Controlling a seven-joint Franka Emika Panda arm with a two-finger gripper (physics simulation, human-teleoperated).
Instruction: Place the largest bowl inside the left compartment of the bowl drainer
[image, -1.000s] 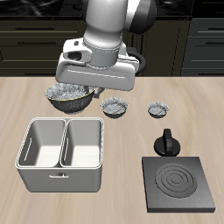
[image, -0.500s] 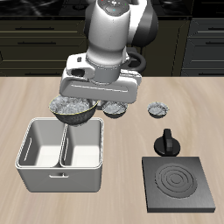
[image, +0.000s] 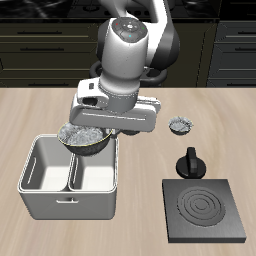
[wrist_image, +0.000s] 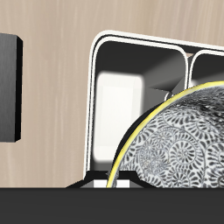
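Largest bowl (image: 86, 137), dark grey outside, speckled white-grey inside: held aloft by the gripper (image: 103, 126) clenched on its rim, above the back edge of the light grey two-well bowl drainer (image: 45, 194), over the central wall. Drainer: near the counter's (image: 140, 170) front edge. Black square stove plate (image: 205, 210): front corner.

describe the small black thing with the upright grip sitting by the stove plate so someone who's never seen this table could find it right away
Start at the black square stove plate with raised rings, near the table's front edge. Just behind its back edge, on the bare wood, stands a small black knob-topped object. Unlike the speckled bowl farther back, it is solid black with a narrow upright grip on a wider round base.
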